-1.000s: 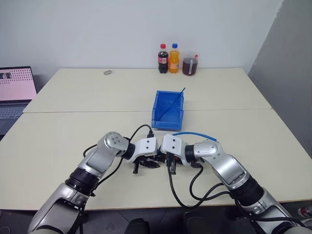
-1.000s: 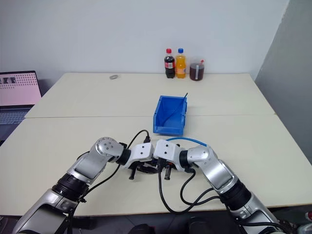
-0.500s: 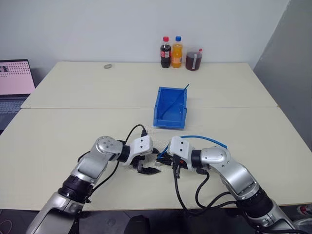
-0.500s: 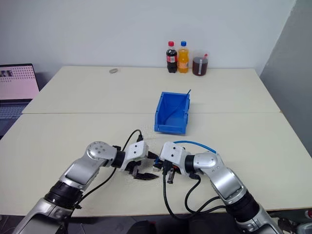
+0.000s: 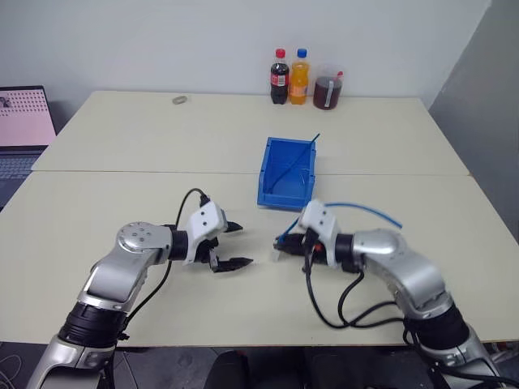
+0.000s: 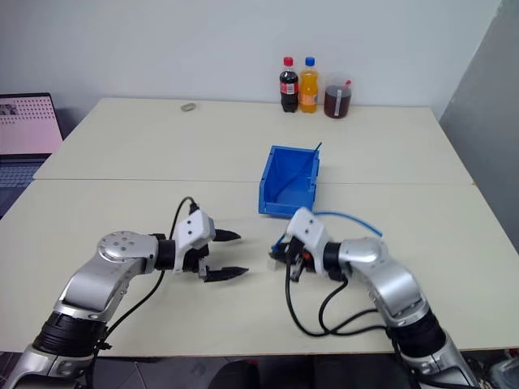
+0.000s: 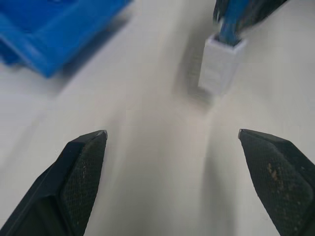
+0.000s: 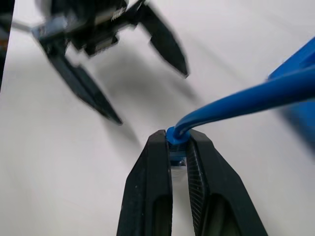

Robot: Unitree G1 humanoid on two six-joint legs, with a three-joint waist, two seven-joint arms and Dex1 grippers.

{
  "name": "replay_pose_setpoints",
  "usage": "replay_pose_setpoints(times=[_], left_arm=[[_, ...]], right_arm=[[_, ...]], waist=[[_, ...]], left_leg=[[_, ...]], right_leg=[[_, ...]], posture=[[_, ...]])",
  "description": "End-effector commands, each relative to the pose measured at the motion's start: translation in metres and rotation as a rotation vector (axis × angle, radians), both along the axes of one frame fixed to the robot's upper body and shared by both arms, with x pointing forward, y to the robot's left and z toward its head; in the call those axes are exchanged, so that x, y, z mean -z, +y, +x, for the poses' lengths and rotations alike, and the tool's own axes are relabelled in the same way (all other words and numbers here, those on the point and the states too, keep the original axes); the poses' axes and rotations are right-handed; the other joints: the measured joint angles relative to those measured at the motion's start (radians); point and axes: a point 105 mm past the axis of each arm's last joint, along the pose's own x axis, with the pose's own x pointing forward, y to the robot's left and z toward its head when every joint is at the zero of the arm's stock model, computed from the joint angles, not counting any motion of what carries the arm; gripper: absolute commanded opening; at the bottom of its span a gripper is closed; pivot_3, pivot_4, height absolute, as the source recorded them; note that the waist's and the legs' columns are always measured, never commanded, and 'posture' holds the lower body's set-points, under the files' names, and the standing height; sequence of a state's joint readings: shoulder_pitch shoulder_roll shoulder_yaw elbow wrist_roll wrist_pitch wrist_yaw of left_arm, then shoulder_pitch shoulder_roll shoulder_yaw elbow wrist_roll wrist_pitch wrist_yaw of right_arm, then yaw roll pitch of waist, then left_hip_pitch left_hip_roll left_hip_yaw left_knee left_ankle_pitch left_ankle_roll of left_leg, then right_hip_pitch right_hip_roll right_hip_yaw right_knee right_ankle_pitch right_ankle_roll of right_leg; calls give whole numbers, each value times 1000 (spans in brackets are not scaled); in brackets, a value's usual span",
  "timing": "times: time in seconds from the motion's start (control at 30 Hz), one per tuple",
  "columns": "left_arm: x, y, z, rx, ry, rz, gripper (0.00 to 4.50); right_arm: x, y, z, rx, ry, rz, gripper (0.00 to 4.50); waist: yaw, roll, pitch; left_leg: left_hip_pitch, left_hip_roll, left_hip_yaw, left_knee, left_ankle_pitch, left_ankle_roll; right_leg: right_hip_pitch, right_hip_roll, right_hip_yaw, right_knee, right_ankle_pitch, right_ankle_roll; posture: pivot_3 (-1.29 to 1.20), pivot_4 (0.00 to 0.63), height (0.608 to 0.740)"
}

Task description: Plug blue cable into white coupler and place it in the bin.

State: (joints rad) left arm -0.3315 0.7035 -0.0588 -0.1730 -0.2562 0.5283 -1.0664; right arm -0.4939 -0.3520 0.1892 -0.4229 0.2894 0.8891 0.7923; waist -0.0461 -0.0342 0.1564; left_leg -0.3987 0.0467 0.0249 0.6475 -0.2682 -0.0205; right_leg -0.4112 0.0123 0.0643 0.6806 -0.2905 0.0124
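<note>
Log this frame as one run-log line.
left claw: open, empty | right claw: shut on blue cable | white coupler: on cable end, above the table | bin: on table, assembly not in

cream table [image 5: 122, 170] bears bin [image 5: 287, 174] (bottles [image 5: 289, 77] behind).

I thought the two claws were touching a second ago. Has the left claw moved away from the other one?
Yes. The left gripper has opened and pulled back to the robot's left, away from the right gripper, which holds the blue cable before the bin.
</note>
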Motion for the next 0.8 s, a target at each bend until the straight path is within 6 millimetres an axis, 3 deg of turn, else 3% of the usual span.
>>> replay_pose_setpoints(times=[0.03,0.2,0.4,0.43,0.63,0.8], left_arm=[[-21,8,1,-27,-68,16,4500],[-25,16,11,-61,-102,45,4500],[-26,14,17,-52,-127,54,4500],[-26,14,17,-51,-130,56,4500],[-27,14,21,-40,-151,70,4500],[-27,14,23,-31,-167,81,4500]], right_arm=[[-44,-7,20,67,-24,158,133],[-60,-5,60,146,-6,193,133],[-55,-1,117,256,9,133,133],[-53,0,121,258,21,121,692],[-47,-1,135,209,3,-48,1956],[-60,-17,142,167,-43,-176,3176]], waist=[[-2,0,0],[-4,2,2],[-7,2,6],[-7,2,6],[-9,3,6],[-9,5,7]], left_leg=[[0,0,0,0,0,0],[0,0,0,-1,0,0],[-1,-1,3,-1,0,0],[-2,-1,4,-1,0,0],[-5,0,6,-2,0,0],[-8,-2,7,-1,0,0]], right_leg=[[0,0,0,0,0,0],[0,0,-1,0,0,-1],[-1,0,1,0,1,-1],[-3,0,1,0,1,-1],[-8,-2,2,1,1,-1],[-11,-5,2,2,1,-1]], posture=[[0,150,740],[0,150,740],[0,150,740],[0,150,740],[0,150,740],[0,150,740]])
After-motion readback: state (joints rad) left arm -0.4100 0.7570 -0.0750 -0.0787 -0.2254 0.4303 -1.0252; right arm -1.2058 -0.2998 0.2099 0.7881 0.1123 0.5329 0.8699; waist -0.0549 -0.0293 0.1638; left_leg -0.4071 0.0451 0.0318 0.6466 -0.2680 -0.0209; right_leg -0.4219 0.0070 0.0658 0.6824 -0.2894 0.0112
